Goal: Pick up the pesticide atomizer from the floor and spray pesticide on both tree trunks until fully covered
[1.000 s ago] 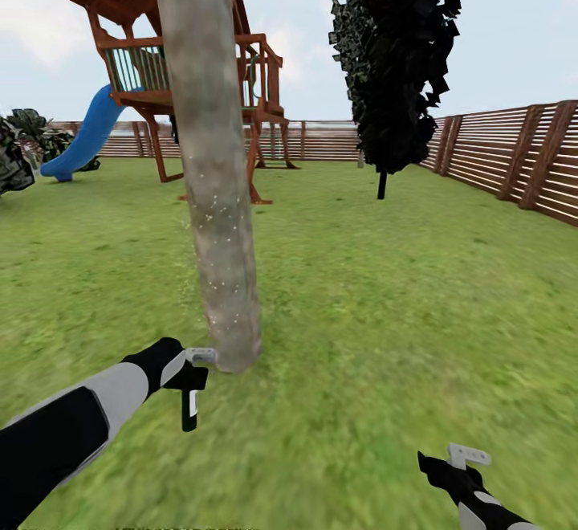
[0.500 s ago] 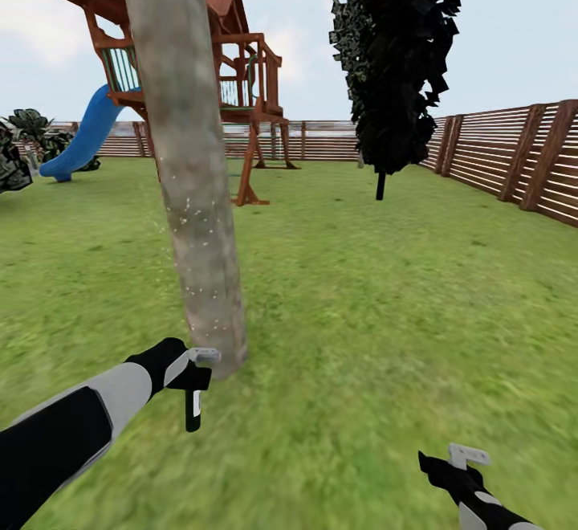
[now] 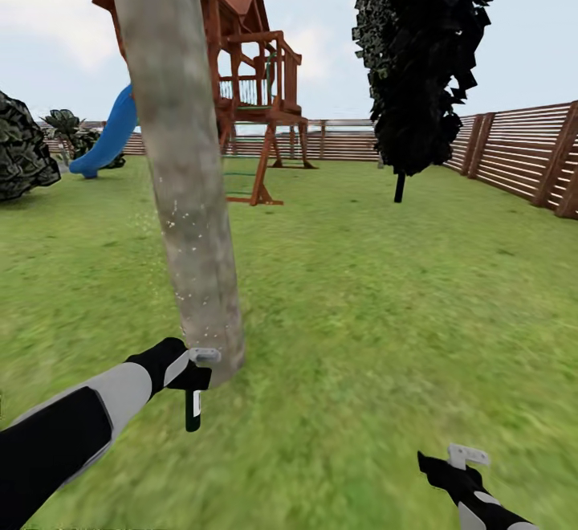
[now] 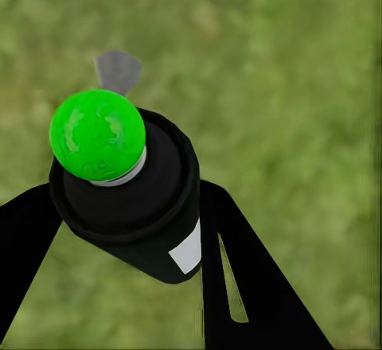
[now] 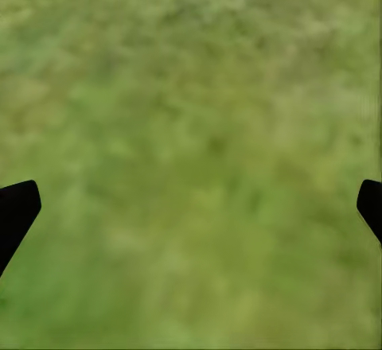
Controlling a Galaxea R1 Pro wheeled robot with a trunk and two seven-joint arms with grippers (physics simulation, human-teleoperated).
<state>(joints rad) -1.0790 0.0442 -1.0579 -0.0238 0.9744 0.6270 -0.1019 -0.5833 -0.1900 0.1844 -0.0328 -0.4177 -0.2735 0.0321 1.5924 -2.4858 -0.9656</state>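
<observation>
Head view, left arm: the left gripper (image 3: 195, 377) hangs just beside the foot of the tree trunk (image 3: 189, 193), its fingers clamped on the pesticide atomizer (image 3: 192, 409), which is held upright, its green tip up.
Head view, trunk: pale specks dot the bark along its lower half; the upper part looks bare, so I judge coverage unfinished.
Head view, right arm: the right gripper (image 3: 466, 462) is low over the grass, well apart from the trunk, holding nothing.
Head view, surroundings: a wooden play tower (image 3: 257, 80) with a blue slide (image 3: 108, 136), a dark narrow tree (image 3: 425, 56) and a slatted fence (image 3: 514, 152) stand behind.
Left wrist view: the pesticide atomizer (image 4: 131, 195) is a dark can with a green tip (image 4: 97, 134), pinched on both sides by black fingers (image 4: 239, 286).
Right wrist view: the fingers (image 5: 16, 211) are spread wide over blurred grass.
Handling: the can looks small, rigid and probably light; its smooth round body could twist in the grip, so hold it mid-body, clear of the tip.
</observation>
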